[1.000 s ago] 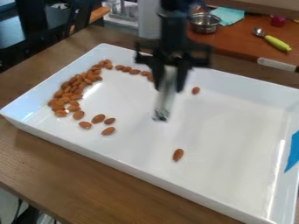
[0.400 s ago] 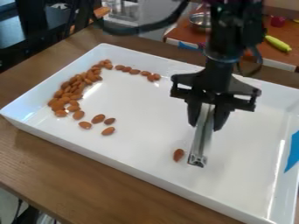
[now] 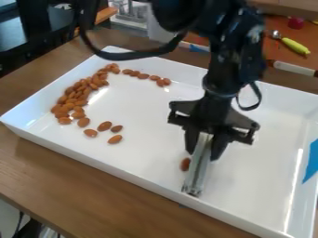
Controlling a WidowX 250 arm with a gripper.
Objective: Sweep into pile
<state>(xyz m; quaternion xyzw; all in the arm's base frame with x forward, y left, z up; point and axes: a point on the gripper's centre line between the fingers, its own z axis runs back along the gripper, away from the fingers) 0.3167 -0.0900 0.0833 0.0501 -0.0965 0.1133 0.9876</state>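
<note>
My gripper (image 3: 203, 153) hangs over the front middle of the white tray (image 3: 255, 181), shut on a pale, metallic-looking strip tool (image 3: 197, 173). The tool slants down, its lower end close to the tray's front wall. A single almond (image 3: 185, 164) lies right against the tool's left side. Along the tray's left side many almonds form a curved heap (image 3: 77, 95), and a short row (image 3: 142, 76) continues from it along the back wall. Several loose almonds (image 3: 104, 126) lie just to the right of the heap's front end.
The tray's raised walls surround the work area on a wooden table (image 3: 81, 186). Blue tape (image 3: 312, 160) is on the right wall. Behind, on an orange-brown surface, is a yellow-green-handled utensil (image 3: 294, 45).
From above the tray's middle, the gripper and tool came forward and right, then shifted left and nearer the front wall. The almond beside the tool has moved slightly left.
</note>
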